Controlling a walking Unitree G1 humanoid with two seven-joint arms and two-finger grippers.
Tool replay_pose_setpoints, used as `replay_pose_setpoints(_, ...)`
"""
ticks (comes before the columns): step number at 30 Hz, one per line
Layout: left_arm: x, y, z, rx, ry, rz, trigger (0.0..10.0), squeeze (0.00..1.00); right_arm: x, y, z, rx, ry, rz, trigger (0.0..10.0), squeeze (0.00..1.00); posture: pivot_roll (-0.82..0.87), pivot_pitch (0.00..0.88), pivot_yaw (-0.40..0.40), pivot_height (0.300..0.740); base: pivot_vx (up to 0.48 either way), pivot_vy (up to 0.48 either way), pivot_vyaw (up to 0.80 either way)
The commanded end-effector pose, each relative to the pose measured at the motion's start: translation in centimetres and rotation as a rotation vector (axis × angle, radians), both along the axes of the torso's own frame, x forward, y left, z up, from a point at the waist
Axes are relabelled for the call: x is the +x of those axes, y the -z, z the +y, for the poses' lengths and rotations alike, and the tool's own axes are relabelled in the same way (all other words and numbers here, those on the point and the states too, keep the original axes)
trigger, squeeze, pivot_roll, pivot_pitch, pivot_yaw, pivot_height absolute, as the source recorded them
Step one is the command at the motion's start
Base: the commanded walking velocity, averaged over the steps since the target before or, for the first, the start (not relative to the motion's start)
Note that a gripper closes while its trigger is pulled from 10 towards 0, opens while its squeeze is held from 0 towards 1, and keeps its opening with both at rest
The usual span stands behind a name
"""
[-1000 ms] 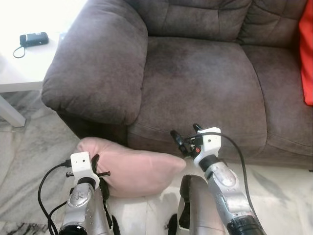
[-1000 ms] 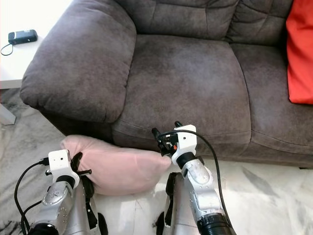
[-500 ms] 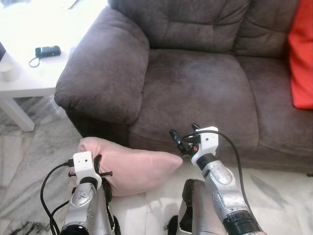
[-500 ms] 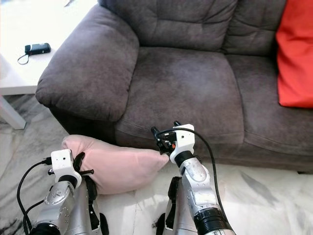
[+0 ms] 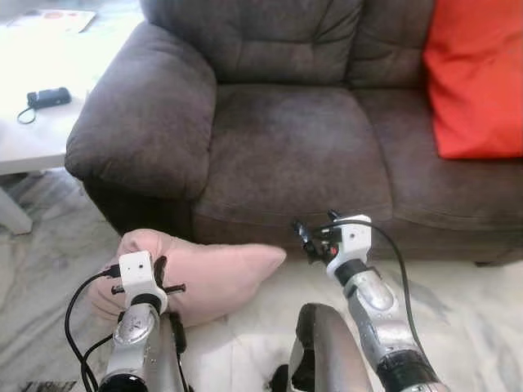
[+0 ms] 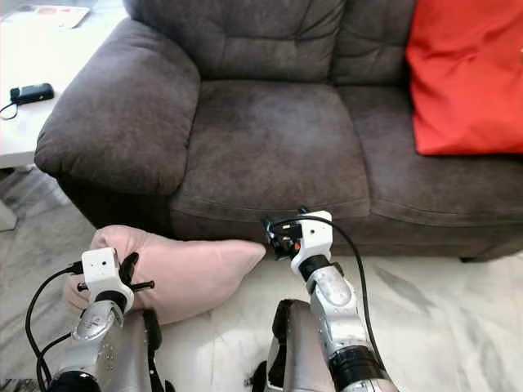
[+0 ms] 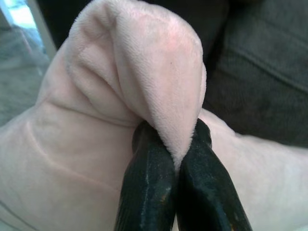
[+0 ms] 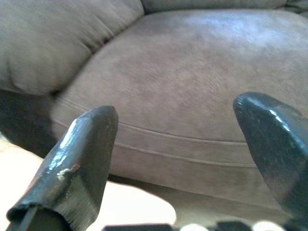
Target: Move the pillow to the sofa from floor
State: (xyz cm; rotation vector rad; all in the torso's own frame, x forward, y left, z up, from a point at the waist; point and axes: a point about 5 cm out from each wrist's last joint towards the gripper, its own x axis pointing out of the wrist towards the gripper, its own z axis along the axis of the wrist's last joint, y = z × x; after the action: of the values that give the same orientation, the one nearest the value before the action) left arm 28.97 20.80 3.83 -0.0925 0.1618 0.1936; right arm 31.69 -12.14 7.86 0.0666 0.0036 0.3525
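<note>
So the pink pillow (image 5: 208, 273) hangs off the floor (image 5: 458, 302) in front of the sofa (image 5: 286, 155), at 7 o'clock from the seat. Our left end effector (image 7: 175, 159) is pinched tight on a fold of it; the right end effector (image 8: 178, 159) hangs wide apart at the pillow's 3 o'clock tip. We reckon we've got it lifted; next is carrying it toward 12 o'clock onto the seat.

We note two silver, ribbed forearms, each ending in a white block-shaped wrist housing with looping black cables. The left gripper (image 7: 178, 166) has matte black fingers. The right gripper (image 8: 185, 159) has glossy, scuffed black fingers (image 8: 77, 159).
</note>
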Motion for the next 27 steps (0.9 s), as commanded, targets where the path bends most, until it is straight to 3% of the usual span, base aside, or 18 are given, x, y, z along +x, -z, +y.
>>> replay_pose_setpoints(1, 0.4, -1.8, 0.8, 0.017, -0.027, -0.096, 10.0, 0.00, 0.1, 0.1, -0.2, -0.008, 0.000, 0.006, 10.0, 0.00, 0.06, 0.085, -0.051, 0.511, -0.307, 0.000, 0.00)
replay_pose_setpoints(6, 0.4, -1.9, 0.9, 0.022, -0.032, -0.097, 10.0, 0.00, 0.0, 0.3, 0.0, -0.007, -0.005, 0.008, 10.0, 0.00, 0.06, 0.088, -0.052, 0.511, -0.263, 0.000, 0.00)
replay_pose_setpoints(27, -0.1, -3.9, 0.8, 0.044, -0.018, -0.180, 10.0, 0.00, 0.1, 0.3, 0.1, -0.003, -0.011, -0.003, 10.0, 0.00, 0.07, 0.086, -0.049, 0.511, 0.000, 0.000, 0.00)
